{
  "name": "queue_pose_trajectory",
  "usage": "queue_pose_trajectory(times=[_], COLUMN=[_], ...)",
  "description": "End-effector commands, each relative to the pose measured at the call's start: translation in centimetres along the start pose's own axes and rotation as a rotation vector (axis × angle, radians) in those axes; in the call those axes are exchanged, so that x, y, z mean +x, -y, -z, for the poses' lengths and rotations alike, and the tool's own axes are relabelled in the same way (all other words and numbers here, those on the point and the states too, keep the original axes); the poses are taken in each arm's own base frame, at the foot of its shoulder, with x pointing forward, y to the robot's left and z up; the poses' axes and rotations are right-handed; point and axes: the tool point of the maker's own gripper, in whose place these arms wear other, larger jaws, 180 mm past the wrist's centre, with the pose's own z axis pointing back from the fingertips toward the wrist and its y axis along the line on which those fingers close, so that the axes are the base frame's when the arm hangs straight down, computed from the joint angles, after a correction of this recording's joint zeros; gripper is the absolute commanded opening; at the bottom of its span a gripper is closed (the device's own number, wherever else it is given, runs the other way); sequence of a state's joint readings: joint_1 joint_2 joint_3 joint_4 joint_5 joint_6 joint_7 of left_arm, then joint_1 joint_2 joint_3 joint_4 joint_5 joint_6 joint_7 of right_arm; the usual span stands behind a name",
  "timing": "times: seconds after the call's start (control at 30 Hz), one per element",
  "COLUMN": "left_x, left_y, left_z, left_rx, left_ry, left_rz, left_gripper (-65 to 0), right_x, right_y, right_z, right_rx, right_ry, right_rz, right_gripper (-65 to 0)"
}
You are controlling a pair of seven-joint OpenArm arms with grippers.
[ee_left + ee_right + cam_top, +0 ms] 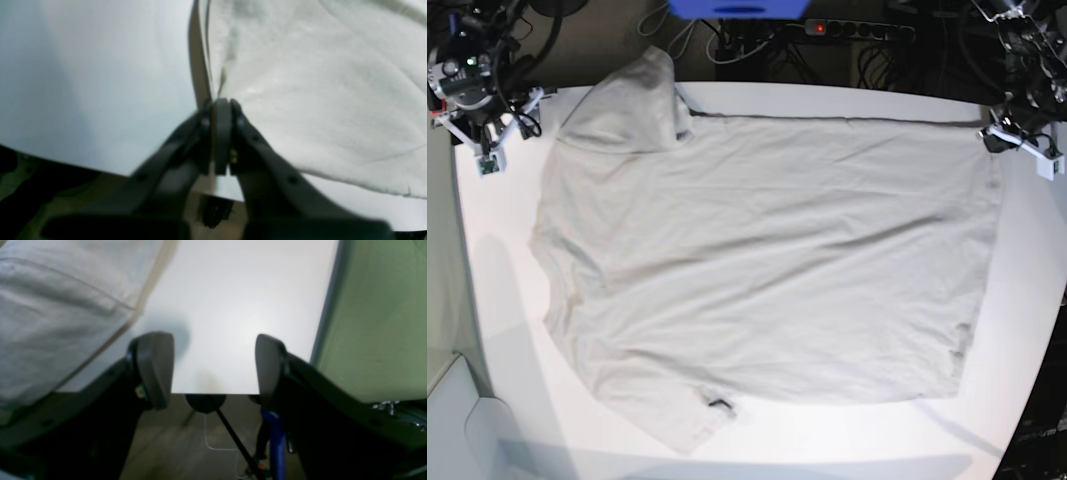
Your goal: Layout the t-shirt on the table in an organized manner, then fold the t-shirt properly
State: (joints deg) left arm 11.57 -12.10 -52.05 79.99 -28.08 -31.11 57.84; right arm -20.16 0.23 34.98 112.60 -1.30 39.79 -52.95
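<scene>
The light grey-beige t-shirt lies spread over the white table, with one sleeve bunched at the far left and a small dark mark near its front hem. My left gripper is shut, pinching the shirt's edge at the far right corner of the cloth. My right gripper stands open above bare table near its edge, with nothing between the fingers. The shirt lies just to the left of it, apart from the pads.
A power strip, cables and a blue object sit behind the far table edge. Beside the table's side edge there is a green surface. Below the near edge I see floor, a dark rod and a blue clamp.
</scene>
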Motion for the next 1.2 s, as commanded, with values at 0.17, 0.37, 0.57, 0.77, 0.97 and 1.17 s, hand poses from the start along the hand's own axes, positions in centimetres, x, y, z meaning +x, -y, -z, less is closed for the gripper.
queue_pose_trajectory(times=[0.17, 0.37, 0.57, 0.77, 0.97, 1.17], left_x=[2.7, 3.4, 4.0, 4.0, 3.9, 3.8], left_y=[-0.6, -0.6, -0.1, -0.1, -0.1, 0.0], left_z=[-0.7, -0.8, -0.5, -0.3, -0.3, -0.3], left_rx=[0.025, 0.026, 0.018, 0.014, 0.014, 0.012], left_ry=[0.043, 0.056, 0.066, 0.063, 0.061, 0.059], left_rz=[0.037, 0.042, 0.042, 0.039, 0.038, 0.036], left_gripper=[-64.6, -64.6, -64.6, -64.6, -64.6, -64.6], right_x=[-1.3, -2.2, -3.0, -3.4, -1.9, 0.8], right_y=[-1.5, -3.5, -5.5, -5.4, -5.5, -8.4], right_z=[-0.3, -0.4, -0.4, -0.5, 0.0, 0.2], right_rx=[0.029, 0.065, 0.105, 0.104, 0.119, 0.252], right_ry=[-0.056, -0.094, -0.150, -0.209, -0.186, -0.079], right_rz=[0.020, 0.061, 0.107, 0.105, 0.120, 0.142], right_gripper=[-29.6, -29.4, -29.4, -28.0, -24.6, -24.7])
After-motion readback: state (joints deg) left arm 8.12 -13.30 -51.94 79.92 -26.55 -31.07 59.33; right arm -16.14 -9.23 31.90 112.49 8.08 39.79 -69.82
